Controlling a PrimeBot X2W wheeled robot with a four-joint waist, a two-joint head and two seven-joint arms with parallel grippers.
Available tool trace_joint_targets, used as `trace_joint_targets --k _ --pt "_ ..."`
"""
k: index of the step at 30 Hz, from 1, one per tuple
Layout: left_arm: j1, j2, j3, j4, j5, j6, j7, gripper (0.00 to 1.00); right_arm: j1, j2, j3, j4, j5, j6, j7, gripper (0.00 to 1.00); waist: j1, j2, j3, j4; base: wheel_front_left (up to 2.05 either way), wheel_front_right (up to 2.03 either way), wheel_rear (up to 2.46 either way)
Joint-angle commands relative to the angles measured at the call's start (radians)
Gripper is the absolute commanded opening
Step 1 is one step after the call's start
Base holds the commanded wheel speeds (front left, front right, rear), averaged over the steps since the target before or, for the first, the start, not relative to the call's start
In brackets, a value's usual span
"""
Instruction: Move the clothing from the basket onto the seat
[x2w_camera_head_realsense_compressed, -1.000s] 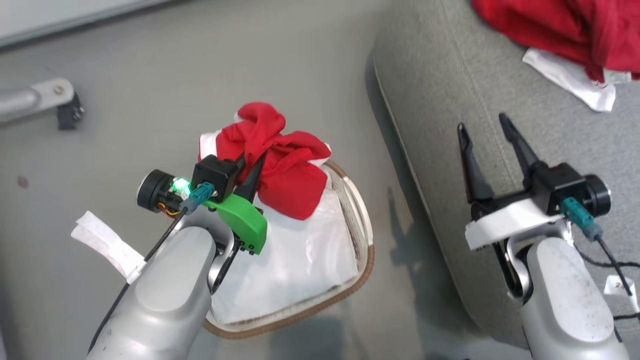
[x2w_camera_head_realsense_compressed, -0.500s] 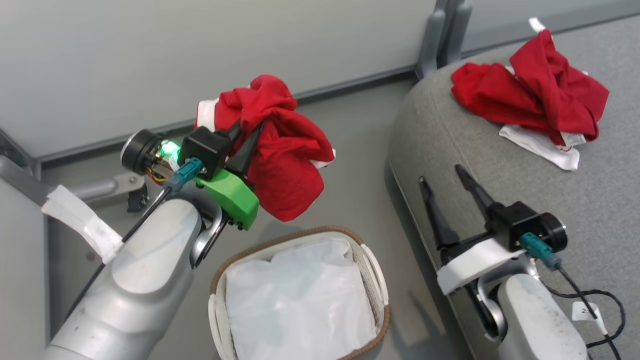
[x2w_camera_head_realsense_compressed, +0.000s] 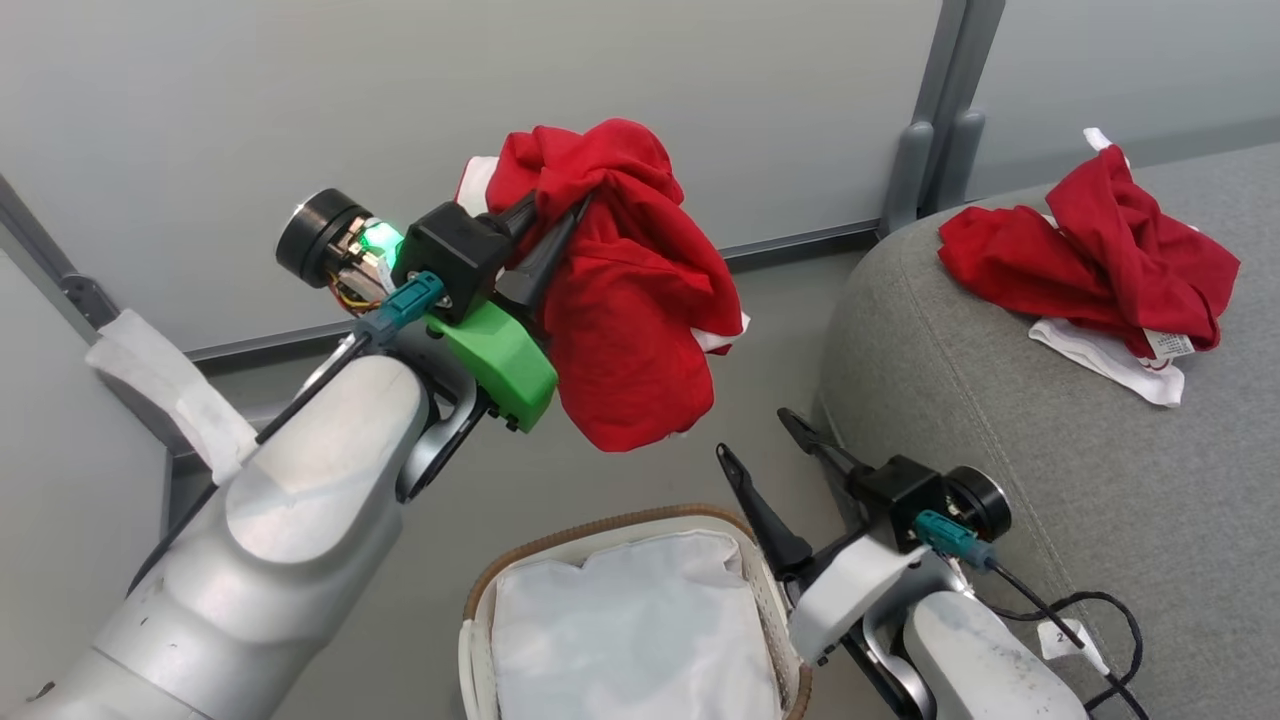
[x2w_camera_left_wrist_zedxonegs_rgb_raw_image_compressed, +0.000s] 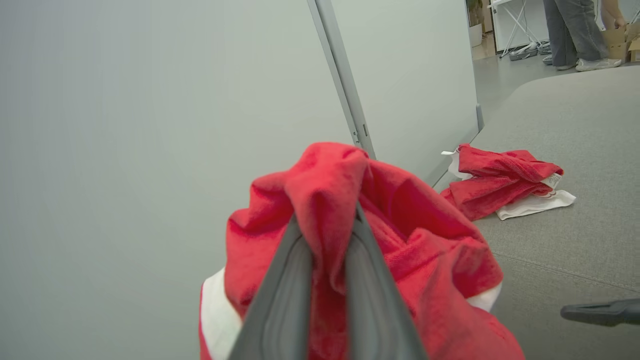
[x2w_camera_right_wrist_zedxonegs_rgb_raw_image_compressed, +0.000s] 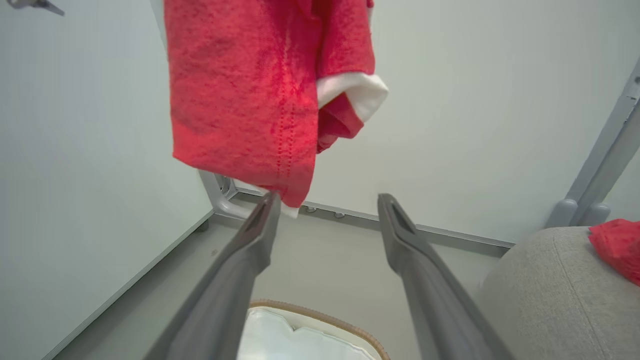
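Garment (x2w_camera_head_realsense_compressed: 630, 340), seemingly soft and light, is being clamped at its bunched fold by left gripper (x2w_camera_head_realsense_compressed: 560, 205); right gripper (x2w_camera_head_realsense_compressed: 752, 433) is being held apart, empty.

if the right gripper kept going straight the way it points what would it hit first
Probably the lower hem of the red garment hanging from the left gripper; depth is unclear, else the grey wall panel.

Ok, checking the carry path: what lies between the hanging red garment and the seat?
In the head view, the open right gripper stands at the edge of the seat, fingers raised, lower than the garment in the left gripper; otherwise bare floor.
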Motion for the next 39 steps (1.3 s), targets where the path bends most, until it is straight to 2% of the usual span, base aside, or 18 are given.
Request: trace_joint_targets --k 1,7,21,22,25,32,33,35,37,38,39 --pt "-0.019 0.002 -0.008 -0.013 -0.011 0.001 0.005 0.0 -0.021 -0.004 0.022 0.02 0.002 -0.001 -0.002 1.0 0.0001 0.0 -0.006 0.014 0.0 0.0 0.0" --pt "-0.033 0.003 -0.035 -0.062 -0.027 0.001 0.025 0.0 -0.087 -0.004 0.098 0.078 0.021 -0.001 -0.002 1.0 0.0001 0.0 -0.011 0.041 0.0 0.0 0.0" --pt "0.007 -0.001 -0.062 -0.113 -0.052 0.007 0.032 0.0 -0.208 -0.003 0.162 0.04 0.07 -0.001 -0.002 0.98 0.0001 0.0 -0.015 0.072 0.0 0.0 0.0" --pt "0.01 -0.002 -0.063 -0.113 -0.055 0.007 0.031 0.0 -0.213 -0.003 0.163 0.033 0.072 -0.001 -0.002 0.45 0.0001 0.0 -0.015 0.073 0.0 0.0 0.0" --pt "0.021 0.0 -0.064 -0.11 -0.063 0.011 0.028 0.0 -0.222 -0.004 0.168 0.01 0.08 -0.001 -0.002 0.0 0.0001 0.0 -0.017 0.073 0.0 0.0 0.0" --pt "0.072 -0.002 -0.049 -0.092 -0.098 0.027 0.005 0.0 -0.205 -0.004 0.153 -0.019 0.066 -0.001 -0.002 0.0 0.0001 0.0 -0.024 0.067 0.0 0.0 0.0" --pt "0.08 -0.002 -0.047 -0.089 -0.104 0.028 0.002 0.03 -0.201 -0.004 0.149 -0.02 0.065 -0.001 -0.002 0.0 0.0001 0.0 -0.025 0.066 0.0 0.0 0.0" --pt "0.103 -0.005 -0.041 -0.08 -0.12 0.034 -0.009 0.23 -0.195 -0.004 0.138 -0.024 0.059 -0.001 -0.002 0.0 0.0001 0.0 -0.027 0.063 0.0 0.0 0.0" --pt "0.122 -0.006 -0.037 -0.07 -0.129 0.038 -0.021 0.67 -0.188 -0.003 0.126 -0.027 0.056 -0.001 -0.002 0.0 0.0001 0.0 -0.029 0.061 0.0 0.0 0.0" --pt "0.14 -0.009 -0.033 -0.061 -0.139 0.044 -0.029 1.0 -0.183 -0.003 0.119 -0.029 0.053 -0.001 -0.002 0.0 0.0001 0.0 -0.03 0.06 0.0 0.0 0.0" --pt "0.153 -0.013 -0.03 -0.052 -0.148 0.044 -0.034 1.0 -0.18 -0.004 0.113 -0.029 0.049 -0.001 -0.002 0.0 0.0001 0.0 -0.03 0.059 0.0 0.0 0.0"
